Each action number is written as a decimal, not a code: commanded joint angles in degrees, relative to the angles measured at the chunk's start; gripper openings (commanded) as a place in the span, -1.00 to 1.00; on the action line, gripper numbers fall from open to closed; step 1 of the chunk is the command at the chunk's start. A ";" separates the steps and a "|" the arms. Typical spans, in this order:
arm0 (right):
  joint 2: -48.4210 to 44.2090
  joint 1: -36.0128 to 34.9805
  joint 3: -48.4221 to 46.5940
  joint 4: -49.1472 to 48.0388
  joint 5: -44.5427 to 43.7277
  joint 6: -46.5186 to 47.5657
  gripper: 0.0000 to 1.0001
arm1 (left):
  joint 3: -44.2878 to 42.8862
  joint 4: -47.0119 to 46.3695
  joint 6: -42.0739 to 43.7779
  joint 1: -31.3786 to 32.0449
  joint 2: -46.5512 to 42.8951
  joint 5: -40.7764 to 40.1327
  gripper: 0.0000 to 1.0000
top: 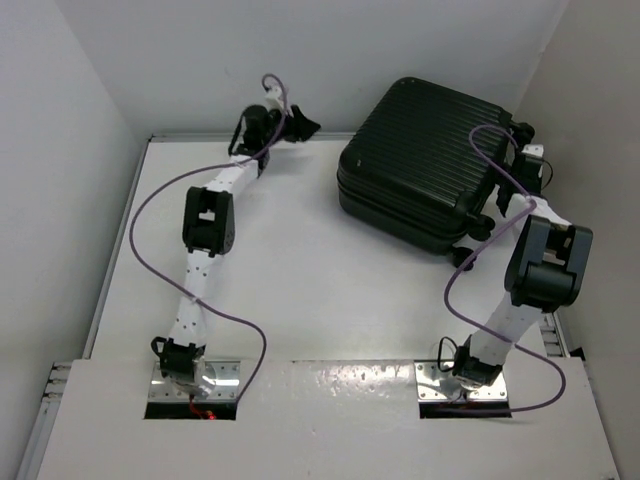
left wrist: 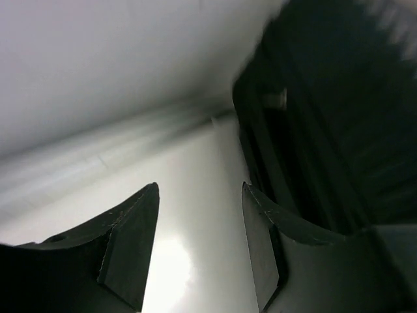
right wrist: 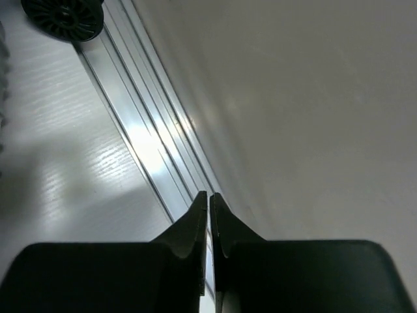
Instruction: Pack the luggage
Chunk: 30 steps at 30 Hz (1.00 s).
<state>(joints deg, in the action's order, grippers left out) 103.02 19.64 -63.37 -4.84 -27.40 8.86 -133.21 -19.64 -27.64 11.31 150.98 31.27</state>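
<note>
The black hard-shell suitcase [top: 428, 165] lay flat and closed on the far right part of the white table [top: 300, 290], turned at an angle so that one corner pointed toward the back wall. Its ribbed shell faced up, and a small black wheel [top: 464, 257] showed at its near right corner.

The left arm reached out to the far edge of the table, with the left hand [top: 302, 125] just left of the suitcase and pointing toward it, apart from the shell. In the left wrist view the left hand [left wrist: 199, 244] stood wide, its two dark fingers [left wrist: 130, 248] well separated with only bare table between them. The suitcase [left wrist: 332, 130] filled the right side of that view as a dark blur.

The right arm was folded up along the right edge of the table, and the right hand [top: 528, 142] sat close against the suitcase's far right corner. In the right wrist view the right hand [right wrist: 208, 202] was pressed closed, finger against finger, with nothing held. Beyond it ran the table's aluminium edge rail [right wrist: 146, 140] beside the pale side wall [right wrist: 313, 98], and a ribbed black wheel [right wrist: 62, 16] showed at the top left. A purple cable [top: 150, 205] looped along each arm.
</note>
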 commanded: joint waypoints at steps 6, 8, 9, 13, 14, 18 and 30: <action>8.06 -4.08 -10.00 3.96 -2.75 -3.86 -0.99 | 1.82 -7.61 -10.24 9.07 4.14 11.79 0.17; 10.96 -4.52 -12.37 3.87 -0.31 -3.07 -0.99 | 3.03 -10.32 -9.46 9.95 4.15 16.17 0.14; 12.10 -4.52 -12.74 3.87 0.84 -2.11 -0.99 | 3.74 -10.85 -8.23 10.74 4.15 17.59 0.12; 14.22 -4.70 -14.32 2.91 12.33 0.01 -0.99 | 12.95 -11.99 1.34 12.51 -2.34 24.53 -0.02; 14.48 -4.87 -14.50 2.73 14.28 1.49 -0.99 | 15.50 -12.70 6.23 13.38 -4.01 26.20 -0.05; 15.63 -6.71 -14.67 0.63 25.09 5.81 -0.99 | 29.91 -12.45 20.81 16.37 -13.93 32.01 -0.08; 15.10 -12.52 -12.56 -0.36 63.42 24.61 -0.59 | 48.56 2.48 52.14 27.62 -29.24 32.11 -0.19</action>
<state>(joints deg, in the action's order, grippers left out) 118.13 19.53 -75.96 -10.83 3.29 18.17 -84.60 -12.84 14.63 24.58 124.81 52.90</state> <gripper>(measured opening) 0.199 0.416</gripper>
